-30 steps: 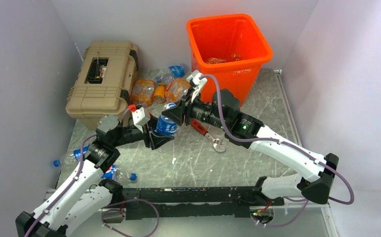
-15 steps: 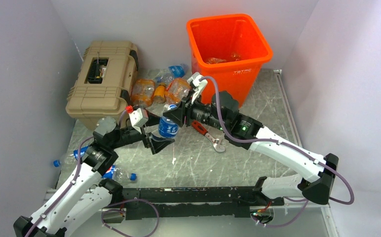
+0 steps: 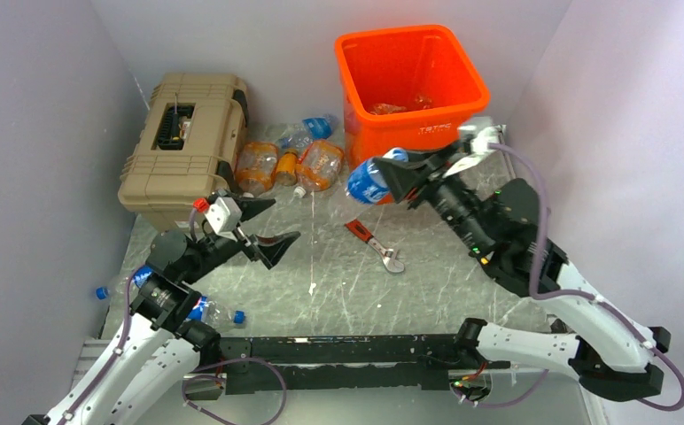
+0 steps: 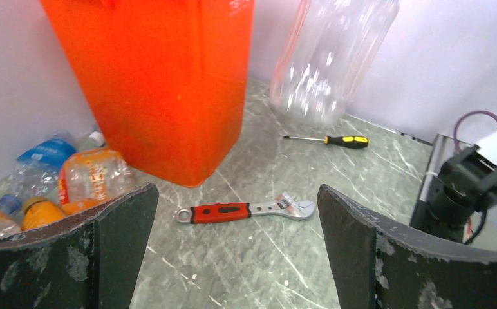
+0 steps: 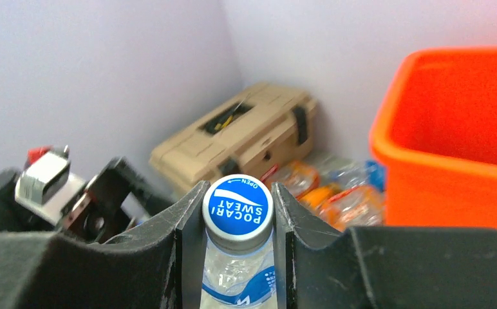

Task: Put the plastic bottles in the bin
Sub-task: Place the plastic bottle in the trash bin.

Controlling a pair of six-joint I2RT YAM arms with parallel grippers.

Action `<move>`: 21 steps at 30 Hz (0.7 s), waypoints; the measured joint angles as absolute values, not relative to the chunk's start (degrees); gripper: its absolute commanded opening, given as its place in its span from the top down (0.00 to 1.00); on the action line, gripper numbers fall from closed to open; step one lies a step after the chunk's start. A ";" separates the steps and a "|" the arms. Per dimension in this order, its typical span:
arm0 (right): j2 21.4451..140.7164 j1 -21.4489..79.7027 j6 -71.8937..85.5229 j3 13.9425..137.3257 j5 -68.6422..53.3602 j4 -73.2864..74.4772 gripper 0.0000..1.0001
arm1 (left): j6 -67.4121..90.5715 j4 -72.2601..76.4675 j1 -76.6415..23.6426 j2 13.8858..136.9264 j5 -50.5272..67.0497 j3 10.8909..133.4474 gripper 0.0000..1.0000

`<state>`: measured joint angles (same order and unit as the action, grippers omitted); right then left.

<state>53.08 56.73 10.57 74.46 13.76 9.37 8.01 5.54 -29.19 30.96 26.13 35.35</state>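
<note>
**Current state**

1. The right gripper [image 3: 390, 177] has its jaws closed narrowly on the neck of a clear blue-labelled bottle [image 3: 365, 183], just below the blue cap [image 5: 237, 206]. Gripping at the neck puts the cap's wider rim above the jaws, which should keep the bottle from slipping out.
2. The held bottle is lifted off the table, beside the front left corner of the orange bin [image 3: 409, 146]. It is not yet over the opening. In my judgement it must be raised above the rim and carried inward before it is released.
3. The left gripper [image 3: 272, 223] holds nothing. Its jaws stand wide and point toward the table's middle, well apart from the right arm.
4. The bin stands at the table's far edge and already contains several bottles.
5. Loose bottles [image 3: 290, 164] lie along the far edge between the tan toolbox [image 3: 183, 146] and the bin. Two more [image 3: 214, 312] lie near the left edge.
6. The red-handled wrench [image 3: 374, 245] and the screwdriver [image 4: 336, 140] lie on the table and are not to be collected.
</note>
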 measured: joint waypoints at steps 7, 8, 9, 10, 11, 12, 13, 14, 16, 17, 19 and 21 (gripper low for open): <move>49.01 56.73 2.83 74.67 28.93 0.30 1.00 | 8.25 4.49 -29.19 31.18 19.05 35.35 0.01; 49.04 56.73 1.21 74.65 30.79 -2.15 1.00 | 8.25 4.34 -29.19 31.35 18.06 35.38 0.00; 49.25 56.73 -0.34 74.74 32.32 -4.34 1.00 | 8.27 4.01 -29.19 31.53 17.26 35.38 0.01; 49.82 56.73 -2.26 75.22 34.13 -6.55 1.00 | 8.27 3.55 -29.19 31.77 16.23 35.38 0.01; 50.83 56.73 -4.40 76.29 35.86 -8.54 1.00 | 8.27 3.14 -29.19 32.08 15.40 35.40 0.01; 52.12 56.69 -6.57 77.58 37.01 -10.41 1.00 | 8.29 2.44 -29.19 32.36 14.61 35.51 0.01; 53.95 56.60 -9.63 79.37 38.44 -13.08 1.00 | 8.32 1.87 -29.19 32.62 13.87 35.70 0.01; 55.99 56.21 -12.64 81.14 39.48 -16.05 1.00 | 8.34 1.37 -29.19 32.95 13.26 35.86 0.00; 60.42 54.26 -17.41 84.97 40.64 -21.30 1.00 | 8.47 0.56 -29.19 33.41 12.25 36.36 0.00; 63.00 51.88 -18.76 87.44 40.88 -23.03 1.00 | 8.49 0.43 -29.19 33.63 12.03 36.56 0.01; 67.31 45.43 -18.44 91.77 40.38 -23.38 1.00 | 8.56 -0.05 -29.19 33.71 11.51 36.82 0.01; 71.61 39.48 -16.78 95.18 39.88 -22.33 1.00 | 8.67 -0.36 -29.21 33.67 11.07 36.88 0.00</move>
<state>71.61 39.48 -16.78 95.18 39.88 -22.33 8.67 -0.36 -29.21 33.67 11.07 36.88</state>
